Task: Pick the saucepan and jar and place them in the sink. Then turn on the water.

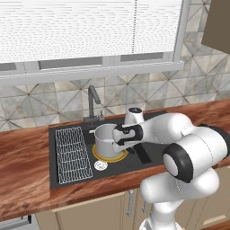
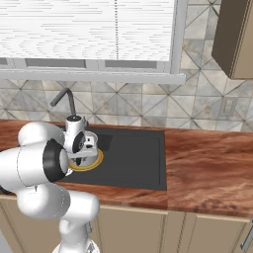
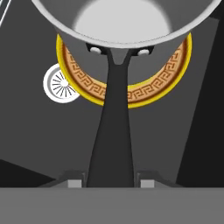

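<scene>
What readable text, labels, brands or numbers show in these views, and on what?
None.
The plate under the saucepan has a gold and brown key-pattern rim: ornament, no letters.
The saucepan's handle, the sink, the faucet, the wall tiles and the wall outlet carry no marking.

Yellow-rimmed patterned plate (image 3: 144, 94), wooden counter (image 2: 212, 163)
</scene>
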Controlling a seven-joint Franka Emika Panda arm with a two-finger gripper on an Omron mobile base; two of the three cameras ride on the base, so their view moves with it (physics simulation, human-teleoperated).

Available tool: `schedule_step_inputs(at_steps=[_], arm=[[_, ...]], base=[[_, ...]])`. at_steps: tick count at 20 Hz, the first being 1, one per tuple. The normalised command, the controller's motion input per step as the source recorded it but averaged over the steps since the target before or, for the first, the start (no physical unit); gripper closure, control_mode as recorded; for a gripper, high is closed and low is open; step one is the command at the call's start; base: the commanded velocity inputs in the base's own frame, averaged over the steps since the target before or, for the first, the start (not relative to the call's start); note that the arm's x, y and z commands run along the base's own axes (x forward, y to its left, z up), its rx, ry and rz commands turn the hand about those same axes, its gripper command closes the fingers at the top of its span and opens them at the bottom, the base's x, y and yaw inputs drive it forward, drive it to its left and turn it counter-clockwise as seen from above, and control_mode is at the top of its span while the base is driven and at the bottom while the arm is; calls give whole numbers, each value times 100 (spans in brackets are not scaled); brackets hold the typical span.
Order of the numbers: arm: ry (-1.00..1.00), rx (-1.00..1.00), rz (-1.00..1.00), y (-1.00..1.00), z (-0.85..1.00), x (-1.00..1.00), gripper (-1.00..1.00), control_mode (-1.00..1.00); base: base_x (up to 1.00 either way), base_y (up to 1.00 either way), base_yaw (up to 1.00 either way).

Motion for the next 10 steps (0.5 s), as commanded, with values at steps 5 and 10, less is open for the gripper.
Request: schedule_step_inputs(at_steps=[5,10], arm=[[0,0,0,-3,0,0,-100,-100],[0,0,0,-1,29,-18,-100,-100]], base=[[0,0,0],[0,0,0]])
